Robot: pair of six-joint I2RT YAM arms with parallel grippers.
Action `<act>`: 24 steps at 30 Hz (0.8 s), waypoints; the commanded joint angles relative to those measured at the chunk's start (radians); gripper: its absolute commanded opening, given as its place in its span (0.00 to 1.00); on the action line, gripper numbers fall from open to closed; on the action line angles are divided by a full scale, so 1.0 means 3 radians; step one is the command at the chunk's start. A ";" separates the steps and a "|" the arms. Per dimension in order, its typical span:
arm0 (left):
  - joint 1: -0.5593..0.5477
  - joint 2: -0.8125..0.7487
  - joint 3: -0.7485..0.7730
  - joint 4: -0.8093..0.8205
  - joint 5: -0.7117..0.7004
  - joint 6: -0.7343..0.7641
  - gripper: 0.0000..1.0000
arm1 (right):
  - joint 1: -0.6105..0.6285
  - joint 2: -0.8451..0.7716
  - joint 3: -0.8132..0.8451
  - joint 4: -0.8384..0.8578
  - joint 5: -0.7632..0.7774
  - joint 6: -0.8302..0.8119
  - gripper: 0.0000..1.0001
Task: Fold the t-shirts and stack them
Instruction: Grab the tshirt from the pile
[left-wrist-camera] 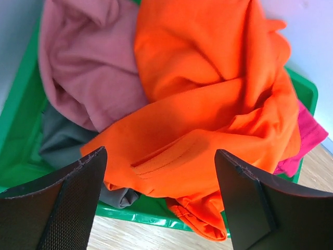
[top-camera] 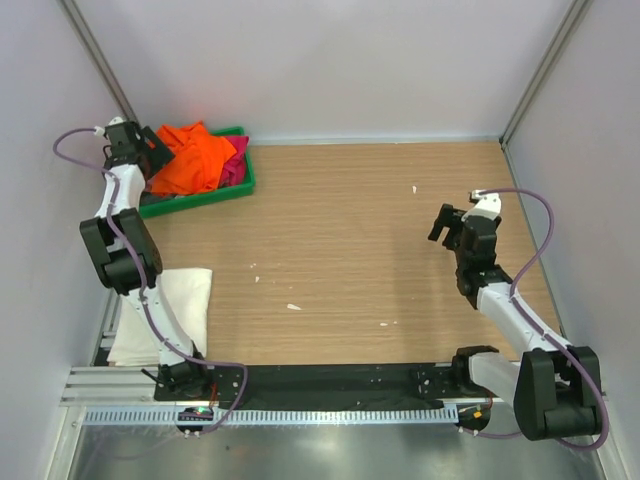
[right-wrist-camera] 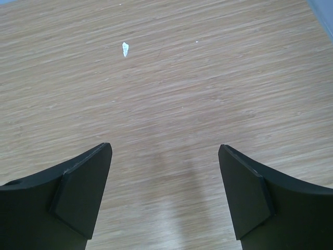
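Note:
A bright orange t-shirt [top-camera: 192, 158] lies crumpled on top of a heap in the green tray [top-camera: 200, 198] at the far left. In the left wrist view the orange t-shirt [left-wrist-camera: 208, 99] covers a dusty pink t-shirt [left-wrist-camera: 83, 67]; a magenta t-shirt [left-wrist-camera: 309, 133] and a grey cloth [left-wrist-camera: 62, 140] peek out. My left gripper [left-wrist-camera: 161, 172] is open just above the orange shirt, holding nothing; it shows in the top view [top-camera: 150, 152] too. A folded white t-shirt [top-camera: 180, 300] lies at the near left. My right gripper [right-wrist-camera: 165, 156] is open and empty over bare table [top-camera: 445, 225].
The wooden table [top-camera: 350, 250] carries a few small white scraps [top-camera: 414, 188]. Grey walls close in the left, back and right sides. A black strip and metal rail run along the near edge by the arm bases.

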 commanded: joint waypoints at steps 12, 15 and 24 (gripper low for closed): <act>-0.0027 0.0208 0.0346 -0.0011 0.0755 -0.0304 0.00 | 0.0081 0.0044 0.0162 -0.0220 -0.0279 0.0217 0.73; -0.0027 0.0056 0.0397 0.0116 0.0785 -0.0579 0.00 | 0.0152 0.0079 0.0254 -0.0276 -0.0289 0.0253 0.65; -0.0420 -0.0792 0.0280 0.0623 0.0945 -0.1745 0.00 | 0.0684 0.0320 0.0822 -0.0670 -0.0116 0.0177 0.67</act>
